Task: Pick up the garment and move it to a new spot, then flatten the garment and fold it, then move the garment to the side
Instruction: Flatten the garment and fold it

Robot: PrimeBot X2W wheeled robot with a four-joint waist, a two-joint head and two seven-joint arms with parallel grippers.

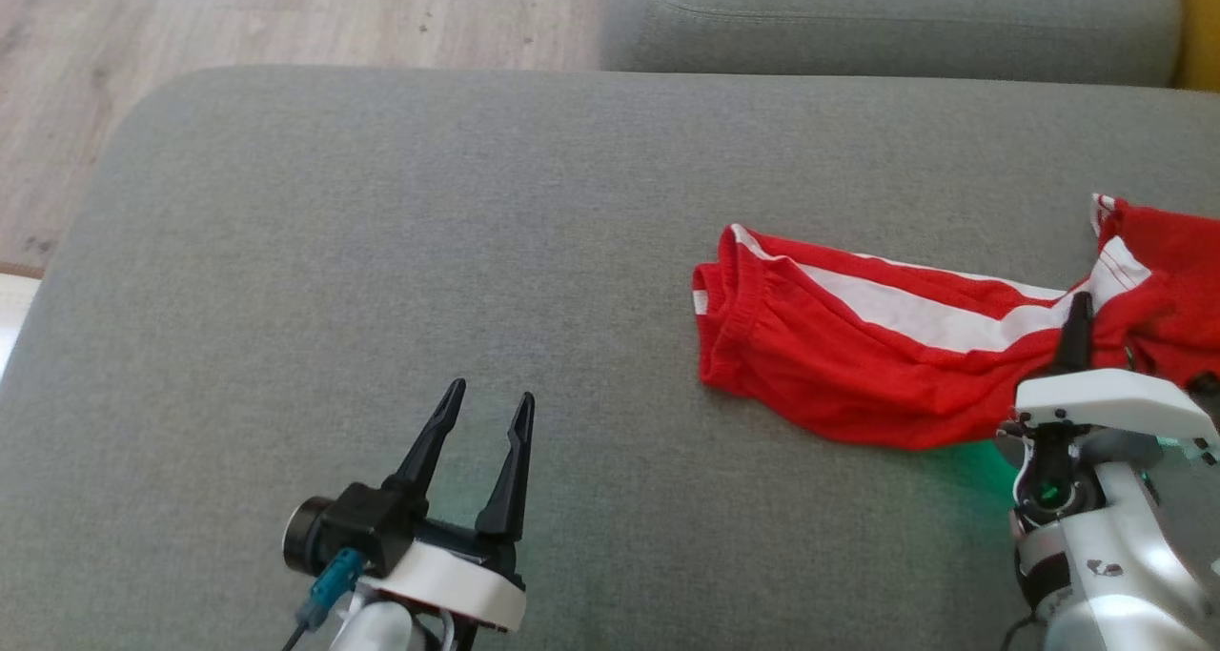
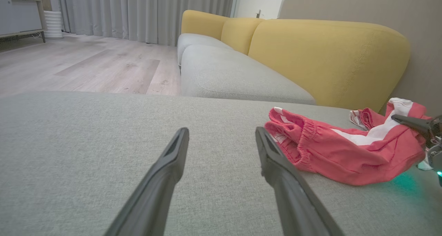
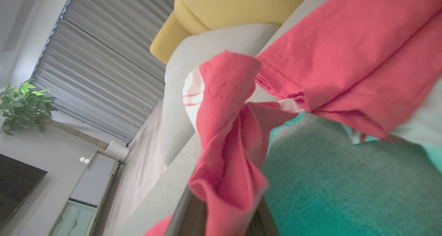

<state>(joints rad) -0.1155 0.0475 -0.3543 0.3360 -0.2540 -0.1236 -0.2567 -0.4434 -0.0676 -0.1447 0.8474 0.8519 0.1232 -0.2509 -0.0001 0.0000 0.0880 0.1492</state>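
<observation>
Left claw (image 1: 481, 413) wide, idle over grey fabric sofa cushion (image 1: 381, 251); right claw (image 1: 1080, 310) pinches red white-striped shorts (image 1: 839, 346), we judge for lifting.

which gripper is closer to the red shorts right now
Right. The right gripper is shut on the red shorts, pinching fabric near their right end. The left gripper is open over the grey cushion, off to the shorts' left and apart from them.
</observation>
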